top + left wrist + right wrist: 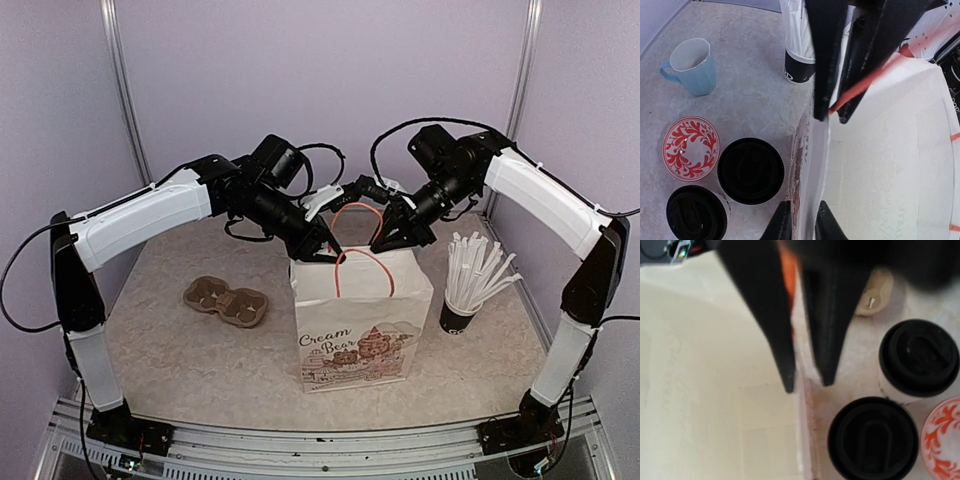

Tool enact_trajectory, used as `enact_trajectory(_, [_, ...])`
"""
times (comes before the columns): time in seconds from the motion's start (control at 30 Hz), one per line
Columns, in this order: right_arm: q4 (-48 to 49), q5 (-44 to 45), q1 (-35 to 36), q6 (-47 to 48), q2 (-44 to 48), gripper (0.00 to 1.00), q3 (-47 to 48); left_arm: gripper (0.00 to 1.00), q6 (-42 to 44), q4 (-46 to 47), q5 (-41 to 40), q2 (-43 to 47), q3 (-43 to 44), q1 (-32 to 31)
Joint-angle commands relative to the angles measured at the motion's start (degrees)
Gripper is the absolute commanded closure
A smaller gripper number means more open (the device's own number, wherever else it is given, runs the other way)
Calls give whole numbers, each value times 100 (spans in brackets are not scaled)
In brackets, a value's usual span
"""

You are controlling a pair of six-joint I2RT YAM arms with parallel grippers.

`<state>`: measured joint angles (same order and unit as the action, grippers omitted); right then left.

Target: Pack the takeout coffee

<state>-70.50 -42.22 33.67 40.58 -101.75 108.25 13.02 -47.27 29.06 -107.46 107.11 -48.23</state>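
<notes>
Two takeout coffee cups with black lids (751, 171) (695, 212) stand on the table just outside the paper bag's (365, 320) back wall; in the right wrist view they sit at the right (872, 437) (918, 357). In the top view the bag hides them. My left gripper (322, 250) (803, 222) straddles the bag's rim, one finger inside and one outside, jaws a narrow way apart. My right gripper (385, 240) (808, 382) straddles the same wall by the red handle (860, 85). Whether either one pinches the paper does not show.
A red-patterned saucer (691, 148) and a light blue mug (692, 67) stand behind the bag near the cups. A dark cup of white straws (465, 295) is right of the bag. A brown cardboard cup carrier (226, 300) lies to its left.
</notes>
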Motion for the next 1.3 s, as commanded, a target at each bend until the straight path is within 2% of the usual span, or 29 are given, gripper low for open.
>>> enact_trajectory(0.0, [-30, 10, 43, -214, -108, 99, 235, 76, -56, 119, -402, 314, -28, -53])
enact_trajectory(0.07, [-38, 20, 43, -210, -108, 100, 249, 65, -262, 24, -871, 446, -35, -70])
enact_trajectory(0.17, [-18, 21, 43, -195, -63, 100, 188, 57, -533, -172, -1428, 828, -230, -104])
enact_trajectory(0.43, [72, -100, 43, -188, 109, 100, 39, 50, -1379, -367, -2593, 2310, -1604, 44])
enact_trajectory(0.5, [68, -141, 43, -161, 133, 100, 30, 51, -1712, -477, -2871, 2527, -1984, 296])
enact_trajectory(0.57, [69, -186, 43, -153, 138, 100, 30, 54, -2101, -589, -2865, 2610, -2329, 974])
enact_trajectory(0.67, [76, -263, 43, -161, 147, 100, 15, 59, -2518, -607, -3041, 2623, -2886, 1665])
enact_trajectory(0.8, [88, -285, 47, -176, 164, 100, -4, 62, -2641, -373, -3131, 2541, -3277, 1971])
enact_trajectory(1.07, [204, -238, 57, -198, 312, 100, -126, 68, -2537, -259, -3180, 1463, -3246, 2201])
enact_trajectory(1.27, [269, -151, 58, -173, 392, 100, -311, 62, -2568, 101, -2948, 836, -2987, 2210])
